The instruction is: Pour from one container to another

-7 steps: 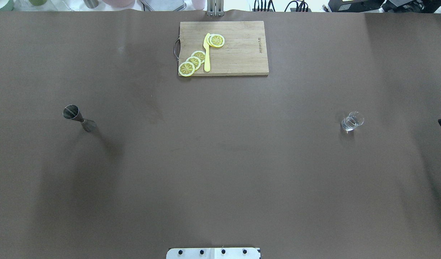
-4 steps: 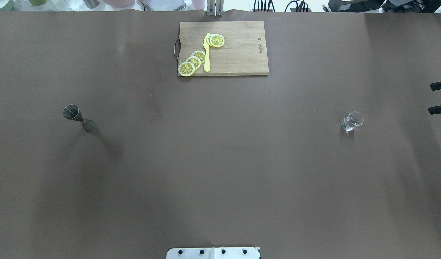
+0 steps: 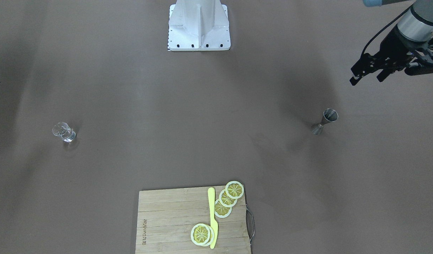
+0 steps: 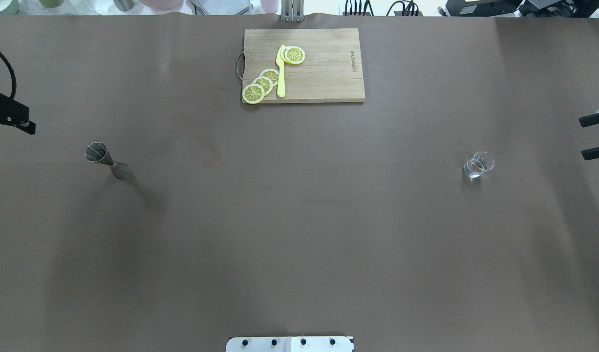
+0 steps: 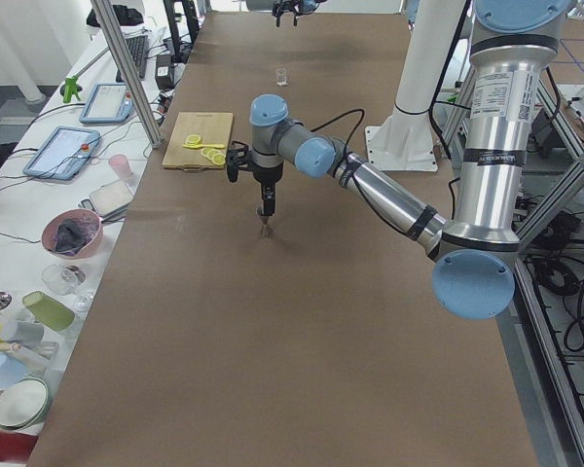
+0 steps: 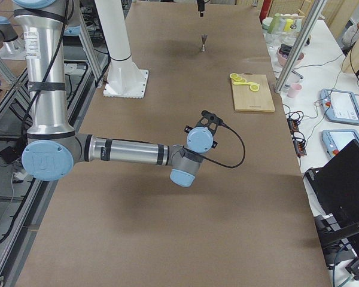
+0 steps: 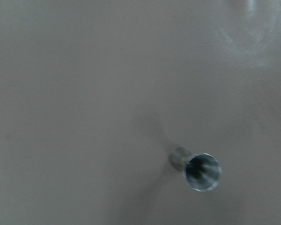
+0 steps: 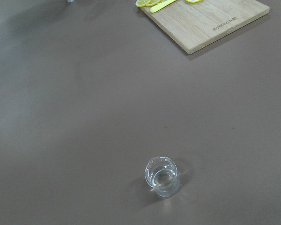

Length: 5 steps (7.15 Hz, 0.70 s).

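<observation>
The clear glass (image 4: 478, 165) stands upright on the brown table at the right, with a little clear liquid in it; the right wrist view shows the glass (image 8: 162, 177) low in its centre. The steel jigger (image 4: 106, 160) stands upright at the left. My right gripper (image 4: 592, 137) is open at the right edge, well apart from the glass. My left gripper (image 3: 367, 78) hangs open and empty above the table, off to the outer side of the jigger (image 3: 324, 121). The left wrist view looks down into the jigger (image 7: 201, 171).
A wooden cutting board (image 4: 319, 66) lies at the table's far middle with lemon slices (image 4: 263, 84) and a yellow knife (image 4: 281, 73) on it. The robot's white base (image 3: 199, 28) sits at the near edge. Brown table stretches between glass and jigger.
My left gripper has come into the overhead view from the left edge, toward the jigger. My right gripper has shifted farther back along the right edge. Glass and jigger have not moved.
</observation>
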Tool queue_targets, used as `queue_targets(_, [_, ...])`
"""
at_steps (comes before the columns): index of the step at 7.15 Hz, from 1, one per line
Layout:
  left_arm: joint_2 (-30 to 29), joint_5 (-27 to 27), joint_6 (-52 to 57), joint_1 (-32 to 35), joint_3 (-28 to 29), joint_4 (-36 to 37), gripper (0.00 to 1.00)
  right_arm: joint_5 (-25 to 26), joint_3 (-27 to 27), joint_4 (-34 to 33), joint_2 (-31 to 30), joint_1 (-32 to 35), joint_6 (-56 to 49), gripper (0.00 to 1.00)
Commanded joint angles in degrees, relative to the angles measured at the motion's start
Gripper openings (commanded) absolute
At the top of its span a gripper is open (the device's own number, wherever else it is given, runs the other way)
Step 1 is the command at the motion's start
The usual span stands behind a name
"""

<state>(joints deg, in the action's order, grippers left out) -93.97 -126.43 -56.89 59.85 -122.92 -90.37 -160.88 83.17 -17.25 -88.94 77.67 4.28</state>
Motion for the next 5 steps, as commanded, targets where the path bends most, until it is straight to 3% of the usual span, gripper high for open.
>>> queue_targets(1, [0.3,9.1,-12.2,-8.8,-4.8,-4.3,0.98,5.2,2.9,-0.1,-2.2,-1.9,0.1,1.00])
queue_targets(2, [1.1,14.5,-17.0,-13.1,-6.4,-6.8,0.98,7.9,5.0,-0.1,-4.2,-3.8,0.1,1.00])
queue_targets(3, [7.7,24.5,-17.2,-20.2,-9.5,-10.1,0.98,10.3,6.6,0.3,-6.2,-5.5,-0.1,1.00])
queue_targets(4, [14.6,29.9,-19.9,-24.1,-8.9,-21.1,0.98,15.2,7.5,3.7,-8.1,-7.8,-0.1,1.00])
queue_targets(5, [15.8,33.1,-21.1,-26.6,-8.7,-22.8,0.98,18.4,7.5,6.8,-9.7,-10.1,-0.1,1.00])
